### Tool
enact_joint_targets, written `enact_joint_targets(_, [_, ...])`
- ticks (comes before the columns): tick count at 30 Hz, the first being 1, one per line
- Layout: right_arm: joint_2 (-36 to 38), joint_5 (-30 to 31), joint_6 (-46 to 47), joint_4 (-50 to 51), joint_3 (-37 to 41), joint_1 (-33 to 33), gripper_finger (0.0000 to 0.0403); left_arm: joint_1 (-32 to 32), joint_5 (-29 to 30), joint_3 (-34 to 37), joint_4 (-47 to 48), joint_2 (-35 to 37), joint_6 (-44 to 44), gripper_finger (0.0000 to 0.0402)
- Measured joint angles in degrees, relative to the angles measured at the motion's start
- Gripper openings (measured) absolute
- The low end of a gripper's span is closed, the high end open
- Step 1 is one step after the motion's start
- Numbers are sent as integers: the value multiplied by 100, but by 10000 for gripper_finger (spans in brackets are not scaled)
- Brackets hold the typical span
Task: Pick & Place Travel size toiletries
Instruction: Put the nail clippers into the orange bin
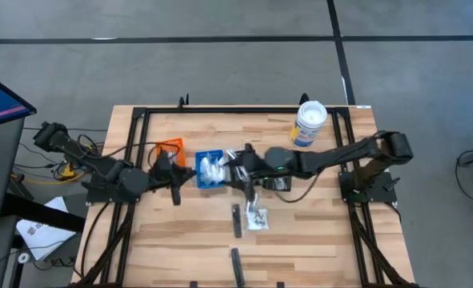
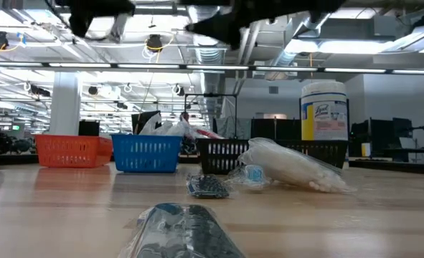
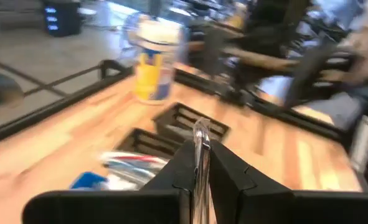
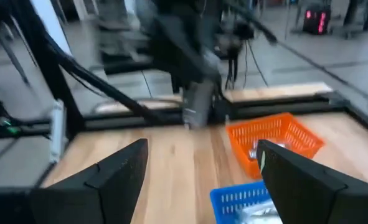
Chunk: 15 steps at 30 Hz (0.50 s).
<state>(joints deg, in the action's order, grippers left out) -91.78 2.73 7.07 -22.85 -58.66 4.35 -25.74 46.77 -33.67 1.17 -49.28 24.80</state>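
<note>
My left gripper (image 1: pixel 182 173) hovers between the orange bin (image 1: pixel 170 150) and the blue bin (image 1: pixel 210 170), shut on a slim clear-wrapped stick (image 3: pixel 201 134). My right gripper (image 1: pixel 236 165) hangs open at the blue bin's right side, with nothing between its fingers (image 4: pixel 202 180). The blue bin holds white and silvery packets (image 1: pixel 212 168). Loose toiletries lie on the table: a clear packet of white sticks (image 2: pixel 294 166), a small dark piece (image 2: pixel 208 186), a dark stick (image 1: pixel 236 220) and another dark item (image 1: pixel 236 262) near the near edge. My left gripper pinches the slim clear-wrapped stick between its two fingers (image 3: pixel 230 171). A thin end of the stick (image 3: pixel 201 127) pokes out past the fingertips. The stick is lifted clear of the table; more of it shows along the seam between the fingers.
A black bin (image 1: pixel 276 182) sits right of the blue bin. The white tub with a blue label (image 1: pixel 310 122) stands near the far right corner. A dark metal frame (image 1: pixel 140 112) borders the wooden table. Bare wood lies along the near side.
</note>
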Motion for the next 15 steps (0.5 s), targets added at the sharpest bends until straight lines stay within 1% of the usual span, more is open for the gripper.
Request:
enact_joint_targets(3, [572, -50, 28, -143, 372, -235, 295, 589, -60, 297, 35, 315, 328, 17])
enact_joint_targets(5, [891, -181, -13, -55, 512, -424, 295, 1084, -311, 465, 59, 501, 725, 17])
enact_joint_targets(6, [1035, -279, -71, -56, 546, -506, 295, 1393, -584, 527, 182, 615, 1004, 17])
enact_joint_targets(9, [1465, -581, -318, 140, 560, -660, 295, 2366, -1672, 569, 499, 792, 1687, 17])
enact_joint_targets(11, [1708, -620, -481, 286, 554, -701, 295, 3028, -2318, 570, 854, 813, 2067, 23])
enact_joint_targets(12, [1837, -617, -573, 465, 554, -723, 295, 3378, -2596, 570, 1021, 796, 2214, 25])
enact_joint_targets(15, [2132, -584, -745, 965, 558, -711, 295, 4380, -3108, 570, 1628, 683, 2504, 20])
